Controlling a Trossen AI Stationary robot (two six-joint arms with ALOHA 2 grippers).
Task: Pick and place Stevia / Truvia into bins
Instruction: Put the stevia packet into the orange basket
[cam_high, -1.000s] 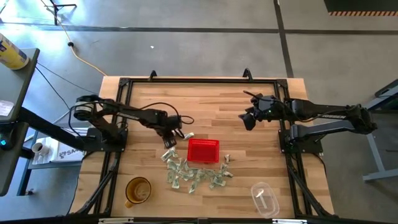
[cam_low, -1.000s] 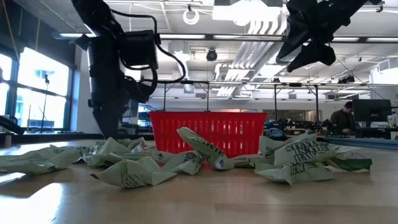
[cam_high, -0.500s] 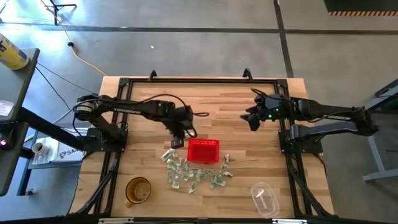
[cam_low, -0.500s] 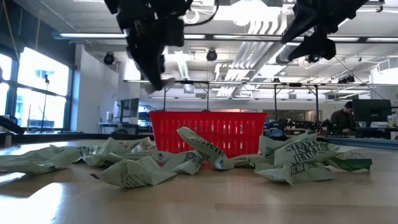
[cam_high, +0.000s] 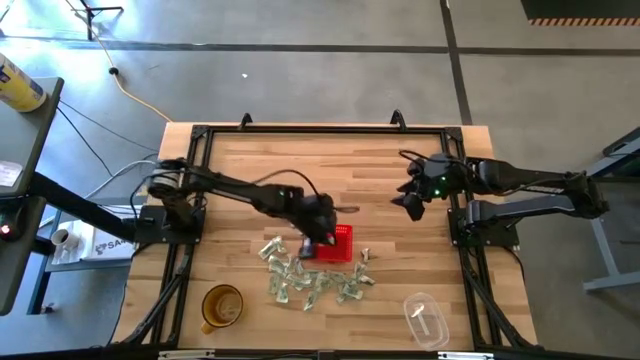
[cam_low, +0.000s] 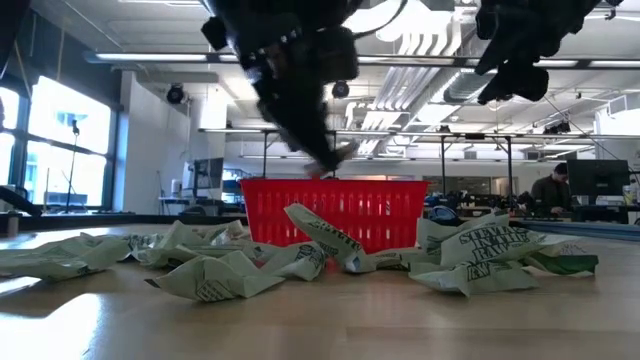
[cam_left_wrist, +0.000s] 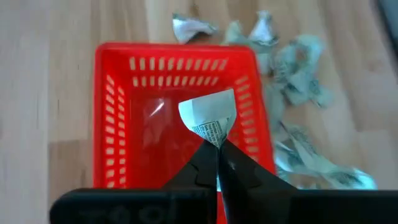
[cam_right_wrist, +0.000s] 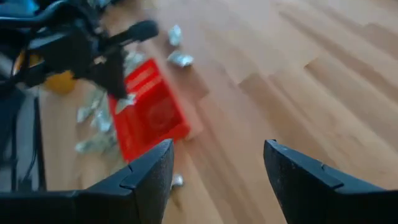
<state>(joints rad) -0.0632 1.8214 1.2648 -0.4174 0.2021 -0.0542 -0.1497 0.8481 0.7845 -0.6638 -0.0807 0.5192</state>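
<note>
1. Left gripper (cam_left_wrist: 217, 146) clenched on one Stevia packet (cam_left_wrist: 208, 112), poised over red basket (cam_left_wrist: 112, 124).
2. Step: placing. Next: release above basket.
3. Right gripper (cam_right_wrist: 217, 165) spread wide, empty, far right.

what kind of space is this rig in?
Likely an industrial lab or open workshop: exposed ceiling ducts and strip lights, a bare concrete floor around the wooden table, and a person at a monitor in the background.
</note>
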